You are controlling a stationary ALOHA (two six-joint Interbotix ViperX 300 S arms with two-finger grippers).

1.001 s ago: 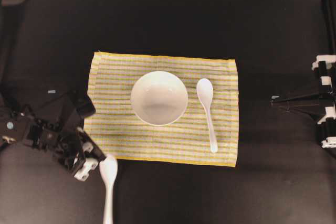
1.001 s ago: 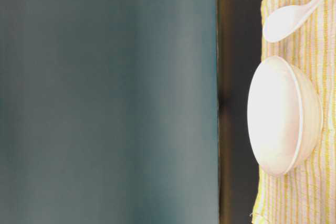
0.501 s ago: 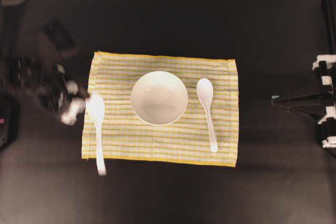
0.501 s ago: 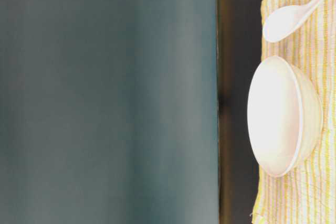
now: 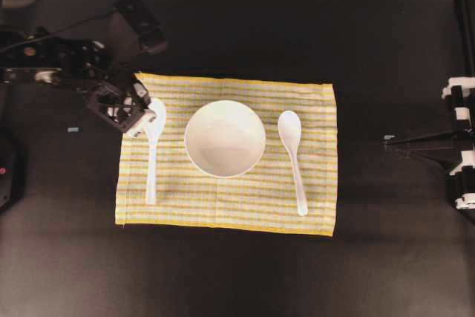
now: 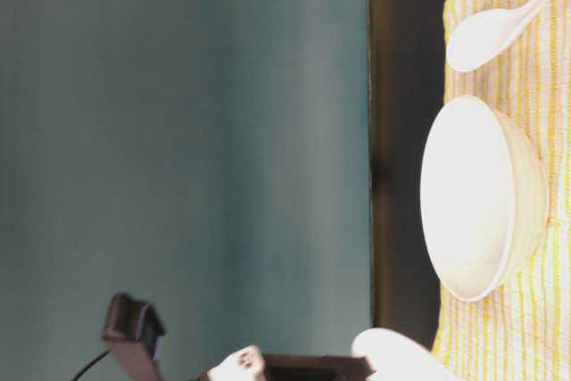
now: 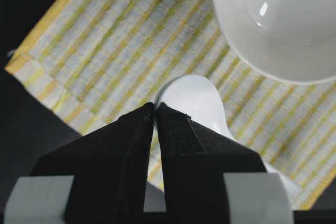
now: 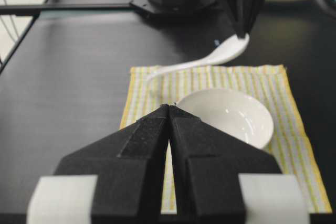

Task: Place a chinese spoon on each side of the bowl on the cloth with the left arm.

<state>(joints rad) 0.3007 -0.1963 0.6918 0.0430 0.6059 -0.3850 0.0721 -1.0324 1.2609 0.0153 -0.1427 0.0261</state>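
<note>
- Since a second ago, the left arm (image 5: pixel 52 64) has swung from the near left corner of the surface (image 5: pixel 223 280) up to the cloth's far left part, carrying a spoon along.
- Left gripper (image 5: pixel 142 118) is clamped on the held spoon (image 5: pixel 153 150) at its scoop; seen from the left wrist, the jaws meet over the scoop.
- From the right wrist view, the held spoon (image 8: pixel 202 61) hangs tilted above the cloth (image 8: pixel 220 82), scoop high and handle sloping down towards the fabric.
- From overhead it lies over the cloth (image 5: pixel 223 209) left of the bowl (image 5: pixel 225 139), handle pointing to the near edge.
- Placed spoon (image 5: pixel 293 157) rests on the cloth just right of the bowl, not touching it.
- Right gripper (image 8: pixel 169 109) is closed, its jaws pressed together with nothing between them, well apart from the cloth.
</note>
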